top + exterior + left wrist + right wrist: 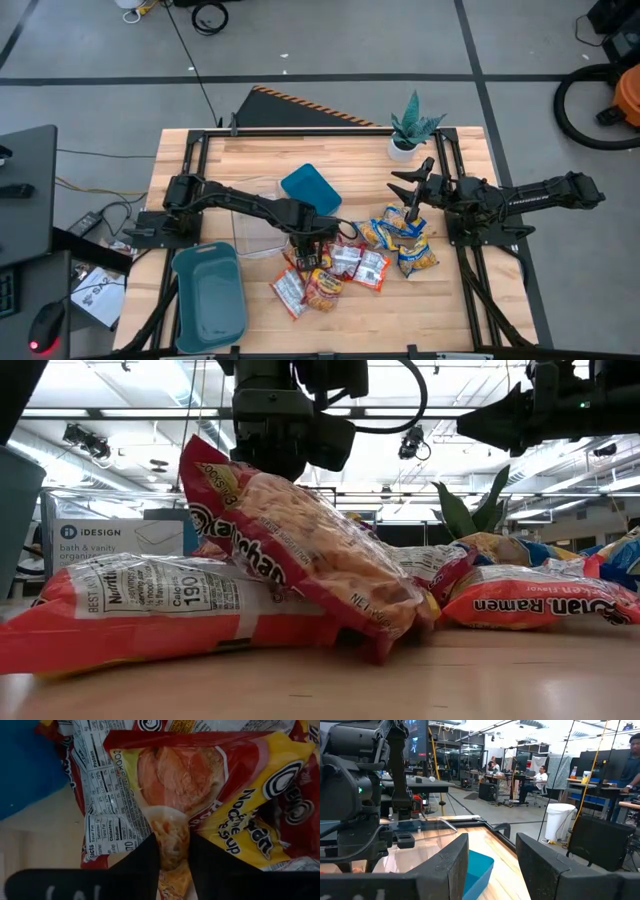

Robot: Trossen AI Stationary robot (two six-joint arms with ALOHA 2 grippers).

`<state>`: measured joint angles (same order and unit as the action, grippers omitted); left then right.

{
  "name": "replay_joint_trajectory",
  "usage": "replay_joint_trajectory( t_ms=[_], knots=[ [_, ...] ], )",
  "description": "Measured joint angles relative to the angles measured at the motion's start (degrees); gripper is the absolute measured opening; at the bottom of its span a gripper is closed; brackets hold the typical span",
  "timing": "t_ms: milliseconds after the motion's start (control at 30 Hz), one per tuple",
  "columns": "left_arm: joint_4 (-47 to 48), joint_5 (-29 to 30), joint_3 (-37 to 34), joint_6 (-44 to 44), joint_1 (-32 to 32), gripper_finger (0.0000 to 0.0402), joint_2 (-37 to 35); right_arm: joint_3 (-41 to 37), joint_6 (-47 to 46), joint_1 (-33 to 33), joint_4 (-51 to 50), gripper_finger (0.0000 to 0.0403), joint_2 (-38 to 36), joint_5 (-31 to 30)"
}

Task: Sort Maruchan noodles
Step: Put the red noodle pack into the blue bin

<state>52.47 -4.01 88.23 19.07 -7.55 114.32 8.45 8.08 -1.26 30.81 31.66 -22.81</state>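
Several Maruchan noodle packets lie in a heap at the table's middle: red-and-white ones (pixel 358 264), an orange one (pixel 322 290) and yellow-and-blue ones (pixel 408 242). My left gripper (pixel 310 248) stands over the heap's left part, shut on a red-and-yellow packet (pixel 210 785) that a tilted packet hides in the low view (pixel 310 550). My right gripper (pixel 412 208) hovers open above the yellow-and-blue packets, touching nothing; its fingers (pixel 492 865) point toward the table's left. My left gripper (pixel 172 867) pinches the red-and-yellow packet between its two fingers by its squeezed-together body, coming from above and pointing down. The tilted packet leans on the heap in front of the gripper.
A teal tray (pixel 210 292) sits at the near left. Another teal tray (pixel 312 188) and a clear container (pixel 255 232) lie behind the heap. A potted plant (pixel 410 130) stands at the far right. Bare wood lies near the table's near edge.
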Motion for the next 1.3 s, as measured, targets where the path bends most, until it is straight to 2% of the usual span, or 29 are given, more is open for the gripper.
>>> replay_joint_trajectory(
  t_ms=[500, 967, 1133, 1300],
  knots=[
    [0.72, -1.69, 0.11, -0.85, 2.11, 0.0048, -3.55, 0.00, 0.04, 0.00, 0.39, 0.0170, 0.00, 0.00],
    [2.07, -9.74, 0.68, -1.78, 5.05, 0.0045, -4.13, -0.02, 0.04, 0.01, 0.39, 0.0170, 0.00, 0.00],
    [4.32, -8.94, 4.50, -4.12, 5.90, 0.0045, -5.27, -0.02, 0.04, 0.00, 0.40, 0.0170, 0.00, 0.00],
    [8.90, -3.51, 9.71, -8.44, 6.74, 0.0045, -5.33, -0.02, 0.02, 0.00, 0.38, 0.0170, 0.00, 0.08]
  ],
)
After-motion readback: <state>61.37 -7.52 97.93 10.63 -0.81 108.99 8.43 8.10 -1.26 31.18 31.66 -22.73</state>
